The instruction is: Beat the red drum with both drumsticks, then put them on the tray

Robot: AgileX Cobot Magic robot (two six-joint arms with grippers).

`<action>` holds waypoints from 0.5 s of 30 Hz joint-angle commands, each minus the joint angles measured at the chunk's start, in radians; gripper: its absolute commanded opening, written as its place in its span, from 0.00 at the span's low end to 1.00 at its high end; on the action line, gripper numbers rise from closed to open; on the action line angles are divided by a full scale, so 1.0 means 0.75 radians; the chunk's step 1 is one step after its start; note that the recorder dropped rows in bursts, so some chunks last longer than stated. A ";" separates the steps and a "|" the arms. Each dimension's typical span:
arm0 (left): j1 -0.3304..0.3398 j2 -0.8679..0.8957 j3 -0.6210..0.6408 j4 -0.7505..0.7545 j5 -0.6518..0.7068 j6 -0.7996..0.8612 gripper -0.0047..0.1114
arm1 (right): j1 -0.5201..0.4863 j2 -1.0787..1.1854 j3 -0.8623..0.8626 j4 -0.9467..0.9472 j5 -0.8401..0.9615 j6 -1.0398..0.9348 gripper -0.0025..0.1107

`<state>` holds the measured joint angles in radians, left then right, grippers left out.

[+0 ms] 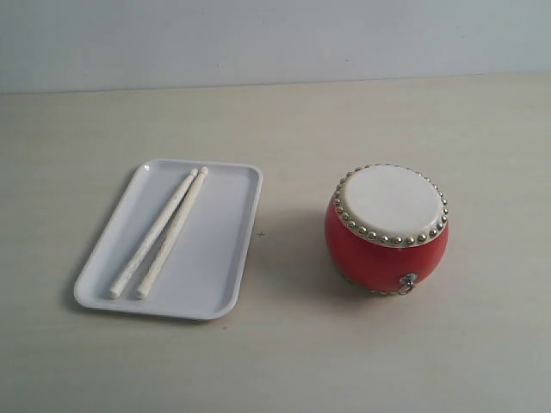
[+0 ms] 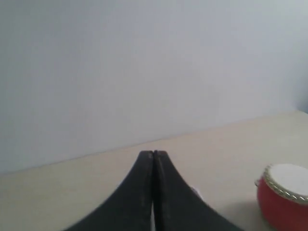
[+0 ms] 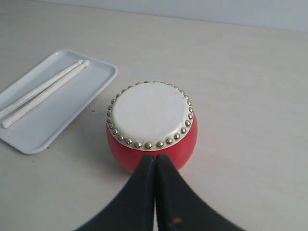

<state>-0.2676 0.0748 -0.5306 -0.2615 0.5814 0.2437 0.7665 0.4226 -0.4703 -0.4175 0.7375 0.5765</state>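
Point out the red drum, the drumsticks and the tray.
red drum (image 1: 389, 205), exterior view, middle of the cream skin
drumsticks (image 1: 153, 233), exterior view, mid-shaft of one stick
tray (image 1: 215, 249), exterior view, bare floor beside the sticks

Glossy red drum (image 1: 386, 249) upright on the table, cream skin ringed by brass studs, 2 pale drumsticks (image 1: 158, 234) side by side, tips touching, inside white tray (image 1: 217, 284) beside it

Glossy red drum (image 1: 386, 231), brass-studded cream skin; pale cream drumsticks (image 1: 155, 231); white tray (image 1: 222, 249).
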 commanded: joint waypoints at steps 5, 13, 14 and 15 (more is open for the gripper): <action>0.223 -0.100 0.516 -0.043 -0.727 0.008 0.04 | 0.003 -0.006 0.006 -0.002 -0.014 0.003 0.02; 0.218 -0.100 0.708 -0.040 -0.913 0.084 0.04 | 0.003 -0.006 0.006 -0.003 -0.014 0.003 0.02; 0.218 -0.100 0.708 -0.040 -0.913 0.084 0.04 | 0.003 -0.006 0.006 -0.003 -0.014 0.003 0.02; 0.218 -0.100 0.708 -0.040 -0.904 0.084 0.04 | 0.003 -0.006 0.006 -0.003 -0.014 0.003 0.02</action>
<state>-0.1037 0.0047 -0.0039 -0.2937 -0.0882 0.3026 0.7665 0.4226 -0.4703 -0.4138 0.7375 0.5784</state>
